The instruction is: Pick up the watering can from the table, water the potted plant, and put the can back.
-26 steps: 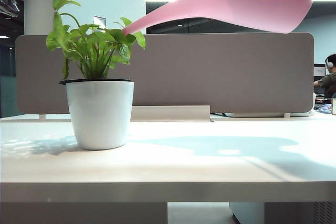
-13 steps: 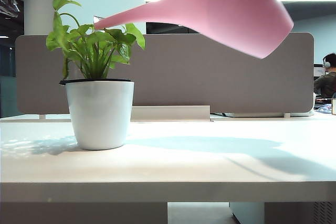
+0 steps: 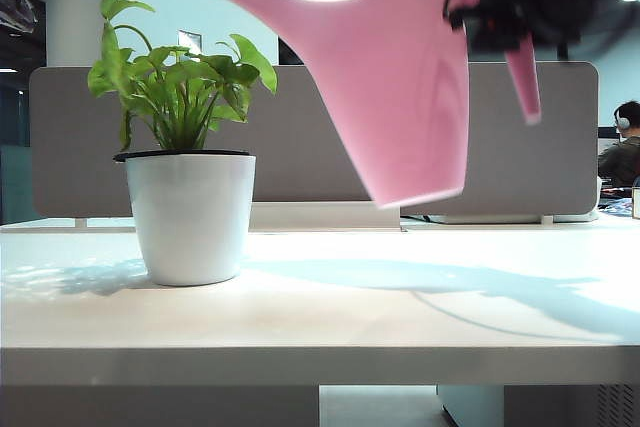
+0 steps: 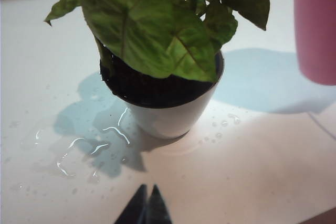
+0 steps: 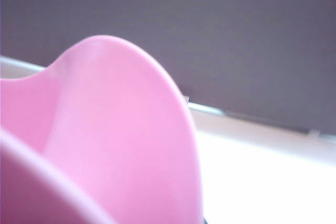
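Exterior view: watering can [image 3: 400, 97] hangs in the air above the table [image 3: 320, 317], nearly upright, base well clear of the surface, spout raised and pointing over the potted plant [image 3: 185, 187] without touching the leaves. The right gripper [image 3: 490, 17] is a dark blurred mass at the top of the can by the arched handle; it carries the can there, jaws clamped on the handle as far as the blur allows. Judged step: return the can to the table. To do it well, level the body fully before lowering, keep the spout clear of the leaves, set the base flat to the right of the pot, and only then let go. Left wrist view: left gripper [image 4: 146, 205] hovers high over the table just in front of the pot, fingertips pressed together, holding nothing; puddles and droplets [image 4: 94, 148] lie on the table beside the pot; the can's pink side shows at the frame edge, well apart from these jaws. Right wrist view: only the can's pink rim and body [image 5: 115, 145], very close; jaws not visible here.
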{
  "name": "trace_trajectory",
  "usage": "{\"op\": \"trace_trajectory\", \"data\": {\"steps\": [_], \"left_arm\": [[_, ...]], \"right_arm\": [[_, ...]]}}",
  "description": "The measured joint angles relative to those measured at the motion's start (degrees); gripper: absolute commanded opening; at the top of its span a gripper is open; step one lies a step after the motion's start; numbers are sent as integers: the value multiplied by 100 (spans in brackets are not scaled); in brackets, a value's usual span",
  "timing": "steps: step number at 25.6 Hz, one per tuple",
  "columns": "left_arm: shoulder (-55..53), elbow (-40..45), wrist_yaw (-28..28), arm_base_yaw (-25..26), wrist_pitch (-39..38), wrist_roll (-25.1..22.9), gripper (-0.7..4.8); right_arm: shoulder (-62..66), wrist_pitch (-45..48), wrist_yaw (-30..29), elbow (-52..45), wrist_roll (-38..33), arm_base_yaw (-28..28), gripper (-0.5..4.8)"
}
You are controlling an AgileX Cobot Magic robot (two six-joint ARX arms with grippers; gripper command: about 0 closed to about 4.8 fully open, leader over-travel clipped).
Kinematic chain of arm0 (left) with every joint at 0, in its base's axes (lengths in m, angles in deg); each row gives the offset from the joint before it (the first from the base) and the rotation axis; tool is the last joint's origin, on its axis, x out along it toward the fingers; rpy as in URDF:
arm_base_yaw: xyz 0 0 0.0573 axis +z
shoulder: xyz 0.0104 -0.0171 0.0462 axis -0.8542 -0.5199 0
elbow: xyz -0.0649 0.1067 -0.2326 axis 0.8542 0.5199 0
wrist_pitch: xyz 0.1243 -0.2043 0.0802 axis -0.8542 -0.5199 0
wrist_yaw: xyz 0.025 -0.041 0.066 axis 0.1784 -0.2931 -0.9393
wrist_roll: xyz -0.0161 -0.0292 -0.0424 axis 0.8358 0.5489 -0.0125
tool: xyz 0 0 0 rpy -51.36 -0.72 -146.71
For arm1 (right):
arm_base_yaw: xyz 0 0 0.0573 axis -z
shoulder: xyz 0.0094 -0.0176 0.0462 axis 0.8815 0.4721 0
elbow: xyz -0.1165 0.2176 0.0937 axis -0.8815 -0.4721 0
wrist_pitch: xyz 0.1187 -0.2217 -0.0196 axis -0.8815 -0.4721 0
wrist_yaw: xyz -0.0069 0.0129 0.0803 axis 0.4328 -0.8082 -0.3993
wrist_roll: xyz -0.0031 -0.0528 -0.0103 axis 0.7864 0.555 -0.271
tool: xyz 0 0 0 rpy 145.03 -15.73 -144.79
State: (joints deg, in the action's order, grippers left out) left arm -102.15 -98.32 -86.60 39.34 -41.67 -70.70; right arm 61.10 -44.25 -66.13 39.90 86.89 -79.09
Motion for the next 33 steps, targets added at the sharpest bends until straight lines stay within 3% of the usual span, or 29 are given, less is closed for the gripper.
{"op": "trace_trajectory", "data": {"steps": [6,14,19,20,29,31,33], "left_arm": [[0,0,0,0,4,0,3],[0,2,-2,0,2,0,3],[0,2,0,0,2,0,3],[0,4,-2,0,2,0,3],[133,7,0,0,0,0,3],[229,7,-2,2,4,0,3],[306,9,0,2,-2,0,3]], "right_arm": [[1019,1047,81,-343,-234,33,-5],[2389,3195,66,-315,-356,31,-5],[2605,3397,2,-286,-435,35,9],[2605,3392,-68,-286,-433,35,81],[2610,3272,-243,-286,-435,35,419],[2610,3250,-236,-286,-435,37,464],[2605,3254,-243,-310,-437,33,468]]}}
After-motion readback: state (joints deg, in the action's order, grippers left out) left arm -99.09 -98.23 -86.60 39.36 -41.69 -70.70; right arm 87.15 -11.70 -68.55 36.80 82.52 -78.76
